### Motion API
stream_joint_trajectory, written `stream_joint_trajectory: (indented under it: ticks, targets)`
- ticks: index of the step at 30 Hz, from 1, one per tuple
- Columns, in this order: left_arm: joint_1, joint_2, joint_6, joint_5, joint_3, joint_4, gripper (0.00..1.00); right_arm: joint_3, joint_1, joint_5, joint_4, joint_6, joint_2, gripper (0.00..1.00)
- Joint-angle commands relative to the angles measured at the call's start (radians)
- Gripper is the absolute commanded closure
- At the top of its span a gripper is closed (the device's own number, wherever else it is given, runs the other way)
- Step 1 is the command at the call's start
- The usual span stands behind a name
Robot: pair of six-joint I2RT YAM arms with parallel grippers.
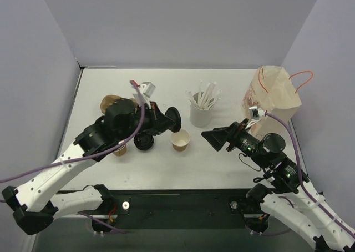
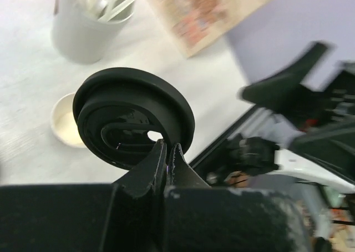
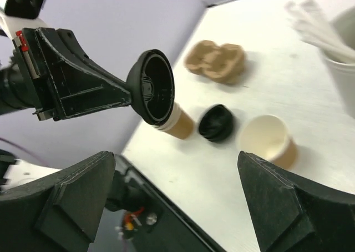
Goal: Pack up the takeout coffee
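Note:
My left gripper (image 1: 166,121) (image 2: 168,146) is shut on the rim of a loose black lid (image 1: 173,119) (image 2: 133,116) (image 3: 151,86), holding it on edge above the table. A lidless tan paper cup (image 1: 181,139) (image 2: 65,120) (image 3: 269,141) stands just below and right of it. Another lidless brown cup (image 1: 120,149) (image 3: 182,125) stands partly under the left arm. A second black lid (image 1: 144,142) (image 3: 216,122) lies between the two cups. My right gripper (image 1: 214,139) (image 3: 173,155) hangs open and empty right of the tan cup. No takeout coffee with its lid on is in view.
The paper bag (image 1: 273,91) with orange handles stands at the back right. A white cup of stirrers (image 1: 201,112) (image 2: 83,33) is at the middle back. A brown moulded cup carrier (image 1: 111,103) (image 3: 216,60) lies at the back left.

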Motion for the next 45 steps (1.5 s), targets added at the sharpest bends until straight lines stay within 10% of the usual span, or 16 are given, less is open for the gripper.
stream_joint_trajectory:
  ticks: [1, 23, 45]
  targets:
    - [-0.069, 0.180, 0.149, -0.221, 0.147, -0.354, 1.00, 0.053, 0.010, 0.215, -0.334, -0.140, -0.054, 0.00]
    - [-0.126, 0.691, 0.205, -0.260, 0.465, -0.522, 1.00, 0.051, 0.016, 0.296, -0.446, -0.163, -0.155, 0.00]
    - [-0.126, 0.808, 0.215, -0.302, 0.519, -0.572, 1.00, 0.054, 0.016, 0.326, -0.457, -0.184, -0.163, 0.00]
